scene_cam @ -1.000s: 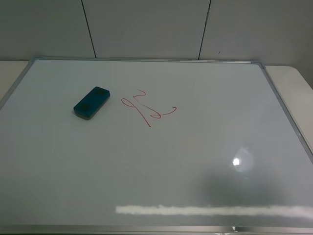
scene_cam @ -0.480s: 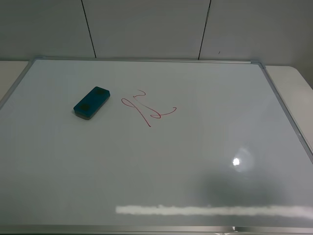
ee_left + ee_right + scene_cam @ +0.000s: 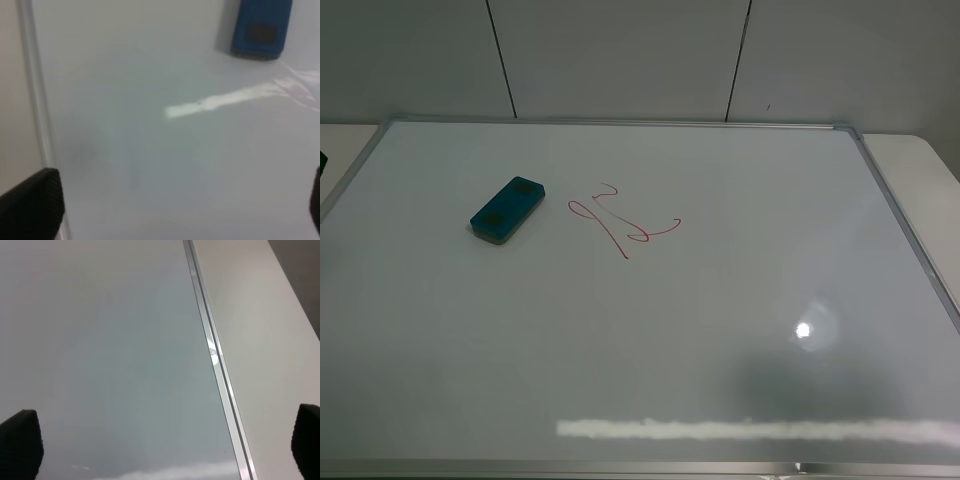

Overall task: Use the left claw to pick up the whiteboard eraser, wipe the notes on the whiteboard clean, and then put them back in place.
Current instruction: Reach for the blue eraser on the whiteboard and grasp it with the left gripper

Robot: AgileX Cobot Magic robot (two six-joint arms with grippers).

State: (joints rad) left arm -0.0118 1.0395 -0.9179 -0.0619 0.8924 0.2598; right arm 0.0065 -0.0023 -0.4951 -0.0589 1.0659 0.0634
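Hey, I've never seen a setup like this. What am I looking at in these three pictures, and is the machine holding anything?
It's a robot with two arms. One picture comes from a camera mounted high, looking down on a whiteboard. On it lie a teal whiteboard eraser and, beside it, red marker notes. The other two come from a camera on each arm's wrist. The dark tips at their edges are the fingers. The left end effector is open and empty, the eraser ahead of it. The right end effector is open too, near the board's silver frame. Nothing is held.
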